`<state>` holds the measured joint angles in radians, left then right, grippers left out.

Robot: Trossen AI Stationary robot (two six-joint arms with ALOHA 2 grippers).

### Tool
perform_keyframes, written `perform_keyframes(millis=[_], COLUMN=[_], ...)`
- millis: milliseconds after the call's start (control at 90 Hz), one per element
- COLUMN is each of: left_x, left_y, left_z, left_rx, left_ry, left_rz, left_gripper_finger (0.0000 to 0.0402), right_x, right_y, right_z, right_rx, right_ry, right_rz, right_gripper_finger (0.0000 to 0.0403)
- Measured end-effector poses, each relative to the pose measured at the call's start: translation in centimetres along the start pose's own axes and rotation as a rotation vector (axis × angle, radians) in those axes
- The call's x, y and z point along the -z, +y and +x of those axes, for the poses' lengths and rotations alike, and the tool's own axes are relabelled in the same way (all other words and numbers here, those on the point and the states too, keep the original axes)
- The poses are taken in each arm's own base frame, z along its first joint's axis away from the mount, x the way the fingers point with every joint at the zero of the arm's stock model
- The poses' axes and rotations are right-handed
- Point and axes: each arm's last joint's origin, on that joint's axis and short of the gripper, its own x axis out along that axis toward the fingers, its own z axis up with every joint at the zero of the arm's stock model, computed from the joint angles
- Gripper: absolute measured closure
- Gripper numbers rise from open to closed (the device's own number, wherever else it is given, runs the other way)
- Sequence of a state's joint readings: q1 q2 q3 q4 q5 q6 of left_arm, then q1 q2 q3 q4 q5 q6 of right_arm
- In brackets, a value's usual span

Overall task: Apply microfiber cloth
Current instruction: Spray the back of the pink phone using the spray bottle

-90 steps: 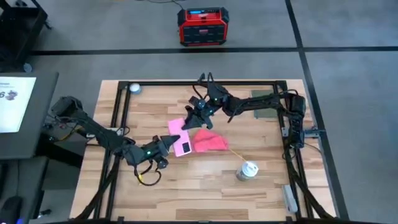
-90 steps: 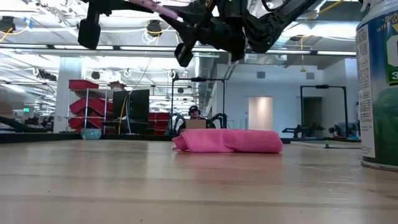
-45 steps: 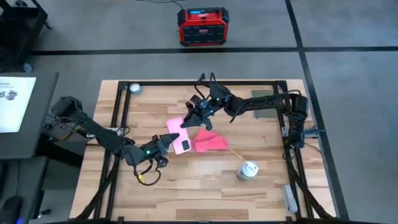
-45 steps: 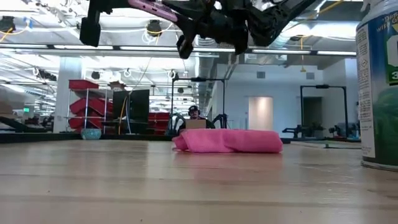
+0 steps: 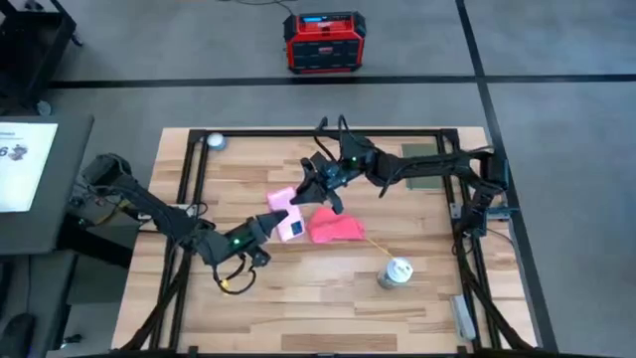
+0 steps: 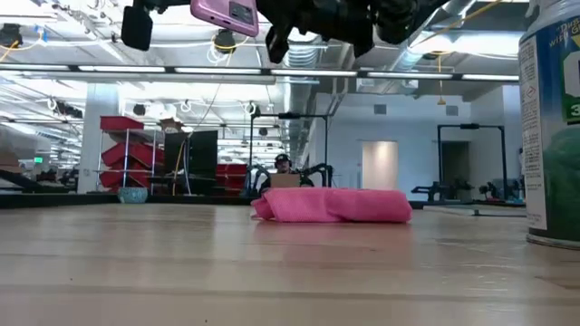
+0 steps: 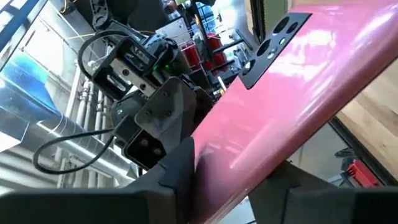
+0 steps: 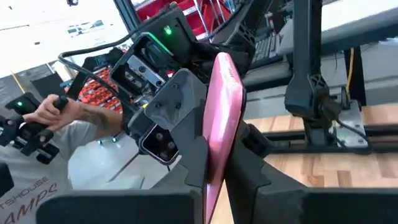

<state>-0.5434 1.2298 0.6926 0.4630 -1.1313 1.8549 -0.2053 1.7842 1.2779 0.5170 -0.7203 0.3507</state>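
While the microfiber cloth (image 5: 334,228) lies crumpled: both end effectors (left (image 5: 281,218), right (image 5: 316,186)) clamped on the phone (image 5: 285,211).

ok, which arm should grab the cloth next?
Probably right. The left gripper and right gripper both clamp the raised phone, but the microfiber cloth lies on the table on the right gripper's side.

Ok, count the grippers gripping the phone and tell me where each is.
2. The left gripper clamps the pink phone from the left side; the right gripper clamps it from the right, both lifting it above the table, beside the microfiber cloth.
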Motion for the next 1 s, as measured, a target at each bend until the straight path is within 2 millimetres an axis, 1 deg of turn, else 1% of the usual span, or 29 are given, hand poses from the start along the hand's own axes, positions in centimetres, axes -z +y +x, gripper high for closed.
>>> perform_keyframes(millis=[144, 244, 433, 656, 722, 789, 1000], left_x=[0.5, 0.8, 1.2, 1.2, 1.4, 1.4, 1.3], left_y=[0.4, 1.1, 2.3, 2.3, 2.4, 2.4, 2.3], left_z=[-0.2, -0.2, -0.3, -0.3, -0.4, -0.3, -0.3], left_rx=[-0.013, -0.024, -0.045, -0.041, -0.037, -0.037, -0.038], left_ry=[-0.001, 0.000, 0.000, 0.013, 0.043, 0.043, 0.026], left_rz=[-0.022, -0.043, -0.099, -0.141, -0.181, -0.192, -0.234], left_gripper_finger=[0.0300, 0.0299, 0.0299, 0.0299, 0.0300, 0.0300, 0.0300], right_x=[-0.7, -1.3, -2.4, -2.9, -3.3, -3.6, -3.4], right_y=[0.8, 1.6, 3.7, 5.9, 6.7, 7.3, 8.4], right_z=[-0.6, -1.3, -2.1, -2.6, -2.8, -3.0, -3.0], right_rx=[0.047, 0.092, 0.118, 0.170, 0.168, 0.188, 0.208], right_ry=[0.016, 0.041, 0.062, 0.100, 0.089, 0.087, 0.113], right_rz=[-0.017, -0.037, -0.074, -0.117, -0.167, -0.182, -0.175], right_gripper_finger=[0.0386, 0.0386, 0.0389, 0.0392, 0.0397, 0.0398, 0.0398])
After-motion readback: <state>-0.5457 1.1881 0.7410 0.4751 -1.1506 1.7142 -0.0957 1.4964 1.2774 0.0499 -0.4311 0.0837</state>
